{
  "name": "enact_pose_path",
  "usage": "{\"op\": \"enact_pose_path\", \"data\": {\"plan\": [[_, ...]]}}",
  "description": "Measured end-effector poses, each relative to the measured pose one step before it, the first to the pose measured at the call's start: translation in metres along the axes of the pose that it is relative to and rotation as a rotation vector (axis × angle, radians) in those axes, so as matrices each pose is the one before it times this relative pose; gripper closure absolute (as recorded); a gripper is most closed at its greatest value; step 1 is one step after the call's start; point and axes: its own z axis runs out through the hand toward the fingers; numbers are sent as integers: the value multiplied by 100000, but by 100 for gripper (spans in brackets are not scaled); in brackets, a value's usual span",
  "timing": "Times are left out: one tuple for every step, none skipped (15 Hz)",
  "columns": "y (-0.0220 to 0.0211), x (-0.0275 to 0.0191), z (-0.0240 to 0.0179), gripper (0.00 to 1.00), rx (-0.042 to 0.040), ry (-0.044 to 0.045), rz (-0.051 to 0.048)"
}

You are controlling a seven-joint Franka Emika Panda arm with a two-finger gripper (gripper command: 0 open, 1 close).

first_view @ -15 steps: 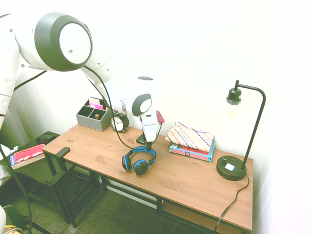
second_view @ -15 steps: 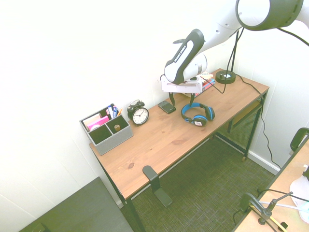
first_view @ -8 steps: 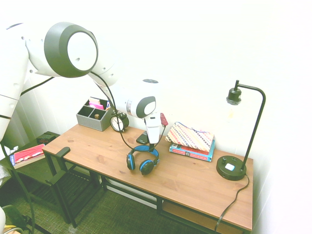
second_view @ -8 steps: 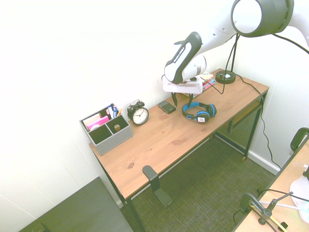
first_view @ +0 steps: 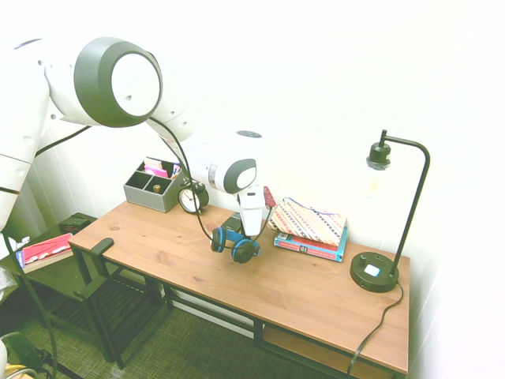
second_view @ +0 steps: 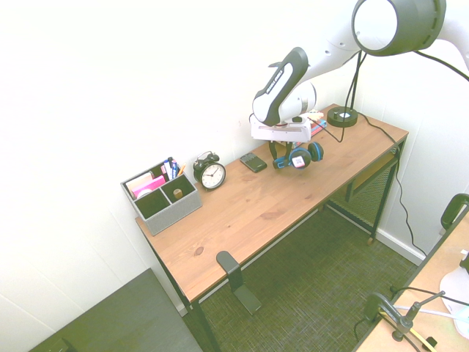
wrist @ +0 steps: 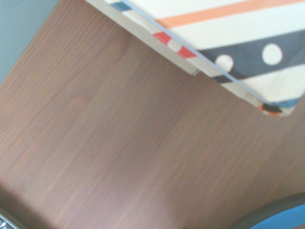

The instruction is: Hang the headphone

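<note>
The headphone (first_view: pixel 234 243) (second_view: pixel 297 157), blue headband with black ear cups, hangs tilted just above the wooden desk (first_view: pixel 316 292) (second_view: pixel 249 205). My gripper (first_view: pixel 248 232) (second_view: pixel 283 149) points down over it and is closing on the blue headband, with the ear cups dangling below. In the wrist view a blue curved strip (wrist: pixel 283 217) of the headphone shows at the lower right, over the wood.
A black hook (first_view: pixel 102 246) (second_view: pixel 229 265) sticks out at the desk's end. An alarm clock (first_view: pixel 192 197) (second_view: pixel 211 173), grey organiser (first_view: pixel 150 188) (second_view: pixel 161 196), dark phone (second_view: pixel 253 161), books with a patterned pouch (first_view: pixel 309 225) (wrist: pixel 228 43) and a black lamp (first_view: pixel 379 268) stand on the desk.
The gripper came down over the headband and began to close on it. The headphone then rose off the desk and swung toward the books.
</note>
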Motion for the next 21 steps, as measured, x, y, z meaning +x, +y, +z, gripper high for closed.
{"op": "enact_pose_path", "data": {"plan": [[15, 125, 13, 100, -207, -19, 70], [10, 14, 0, 100, -107, -56, -11], [12, -14, -2, 100, -77, -5, -74], [32, 9, -34, 100, -122, -14, -93], [31, -36, -39, 100, -104, -14, -156], [9, -3, -46, 100, 18, -12, -105], [-26, -32, -136, 100, 226, -36, -222], [-103, -137, -242, 100, 900, -39, -308], [-174, -261, -266, 100, 1624, -16, -475], [-180, -409, -397, 100, 1539, -77, -732], [-170, -449, -698, 100, 1127, -211, -683], [-257, -421, -1090, 100, 1622, -320, -563], [-289, -398, -1397, 100, 2018, -420, -511], [-162, -332, -1324, 100, 1694, -401, -423], [97, -360, -1349, 100, 1289, -449, -562], [224, -433, -1612, 100, 1208, -480, -797], [291, -523, -1762, 100, 1176, -204, -1256], [398, -605, -2012, 100, 716, -224, -1503], [491, -817, -2170, 100, 171, -343, -1971], [699, -1219, -2327, 100, -305, -1009, -2125], [712, -1674, -1975, 100, -620, -1476, -3088]]}}
